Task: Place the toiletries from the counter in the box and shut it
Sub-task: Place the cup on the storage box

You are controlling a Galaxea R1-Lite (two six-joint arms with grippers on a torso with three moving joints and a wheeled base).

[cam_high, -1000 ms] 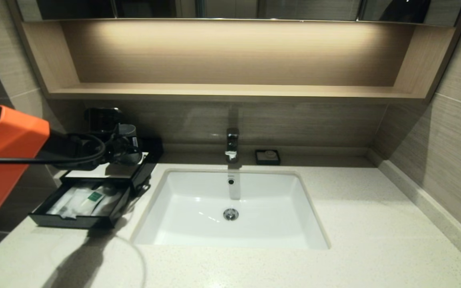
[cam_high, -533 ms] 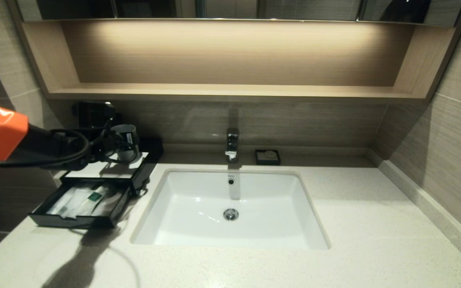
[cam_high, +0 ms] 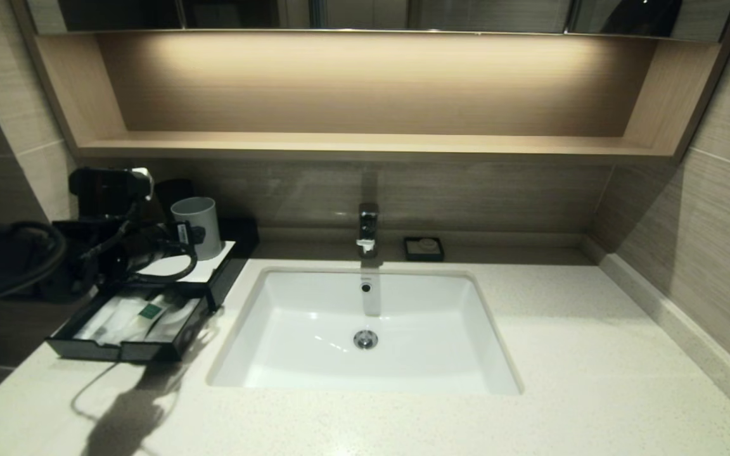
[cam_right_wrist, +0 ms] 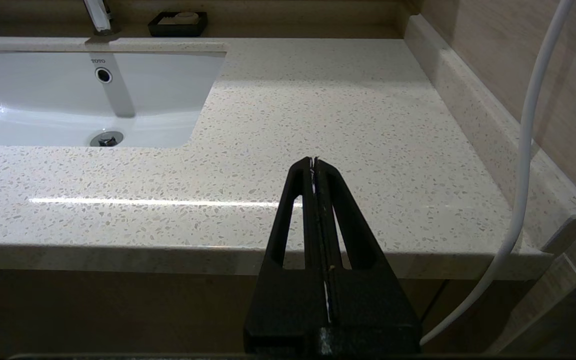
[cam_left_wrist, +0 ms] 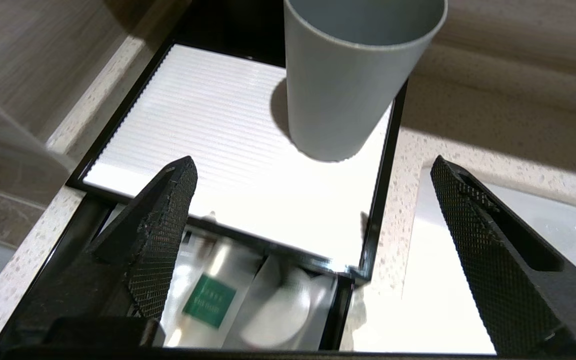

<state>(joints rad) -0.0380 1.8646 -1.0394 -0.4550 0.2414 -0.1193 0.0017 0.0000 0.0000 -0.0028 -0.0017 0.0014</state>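
We see speckled, polished stone on the bench [cam_right_wrist: 343,115]; glossy white ceramic in the sink [cam_high: 314,316]; matt grey cup [cam_left_wrist: 353,85]; ribbed white box [cam_left_wrist: 218,130] top; knurled black fingers [cam_left_wrist: 168,220].

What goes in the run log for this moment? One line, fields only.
left gripper: open, over black box with white top | drawer: out, paper-wrapped toiletries inside | right gripper: shut, parked by speckled counter

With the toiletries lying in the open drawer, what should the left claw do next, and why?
Probably bring the open, empty left claw down to the drawer front and push it in. The toiletries already lie inside, the counter shows none left, and the box is still open.
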